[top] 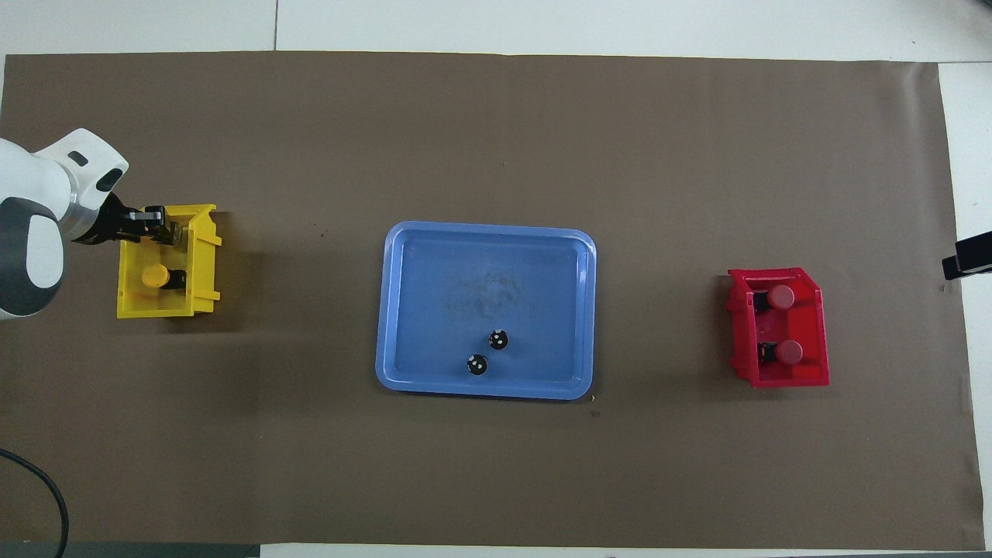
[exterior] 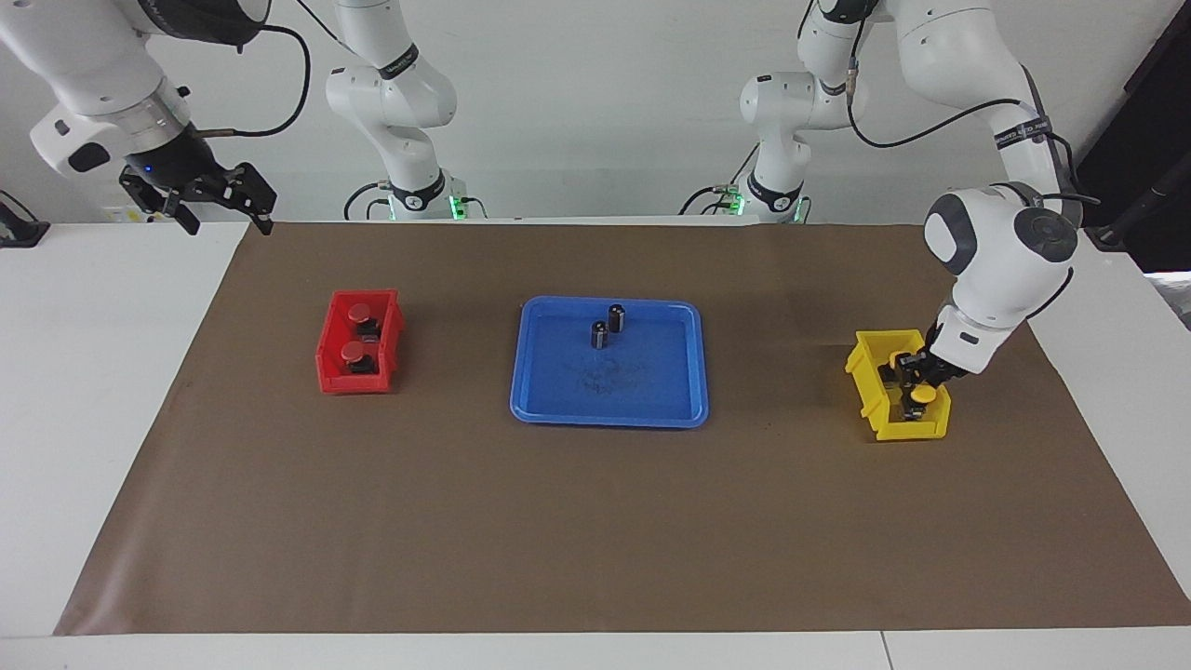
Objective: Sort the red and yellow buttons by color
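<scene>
Brown mat on my white table, white wall at the robots' end.
Landmark: blue tray [exterior: 558, 409]. Two red buttons [exterior: 359, 314] fill the red bin [exterior: 327, 358]; left gripper [exterior: 910, 375], grip unreadable, is in the yellow bin [exterior: 865, 368] by a yellow button [exterior: 922, 395]; right gripper [exterior: 219, 200] waits, fingers apart.

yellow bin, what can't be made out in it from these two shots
1. Overhead view: the left gripper covers part of the yellow bin; only one yellow button shows there.
2. Facing view: the same gripper blocks part of the bin's inside, so a second button cannot be confirmed.
</scene>
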Controlling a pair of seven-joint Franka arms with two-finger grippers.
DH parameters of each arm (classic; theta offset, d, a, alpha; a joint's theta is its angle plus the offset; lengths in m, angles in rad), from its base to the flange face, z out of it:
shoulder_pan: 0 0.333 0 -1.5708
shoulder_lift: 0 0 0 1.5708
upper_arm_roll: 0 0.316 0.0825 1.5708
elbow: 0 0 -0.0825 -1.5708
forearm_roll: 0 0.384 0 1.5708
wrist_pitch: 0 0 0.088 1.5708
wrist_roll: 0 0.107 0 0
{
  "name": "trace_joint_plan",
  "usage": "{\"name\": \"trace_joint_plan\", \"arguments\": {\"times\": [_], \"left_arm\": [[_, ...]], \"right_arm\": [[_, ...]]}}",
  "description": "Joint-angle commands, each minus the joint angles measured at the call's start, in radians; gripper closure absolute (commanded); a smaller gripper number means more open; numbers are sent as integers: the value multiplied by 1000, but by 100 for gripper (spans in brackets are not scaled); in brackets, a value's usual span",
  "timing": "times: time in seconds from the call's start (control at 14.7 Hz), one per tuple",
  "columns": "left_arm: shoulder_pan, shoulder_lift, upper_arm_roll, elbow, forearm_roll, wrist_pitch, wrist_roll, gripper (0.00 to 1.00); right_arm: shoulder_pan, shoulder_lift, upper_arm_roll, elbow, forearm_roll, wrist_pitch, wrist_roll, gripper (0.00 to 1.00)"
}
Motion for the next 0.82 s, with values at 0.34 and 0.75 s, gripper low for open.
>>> {"name": "trace_joint_plan", "arguments": {"times": [0.34,0.75], "left_arm": [[9,11,-15,-26,-10,37,13,68],[6,12,-15,-10,-9,22,11,6]], "right_arm": [[7,-11,-4,19,-1,-13,1,0],[7,-19,-1,2,-4,-18,2,0]]}}
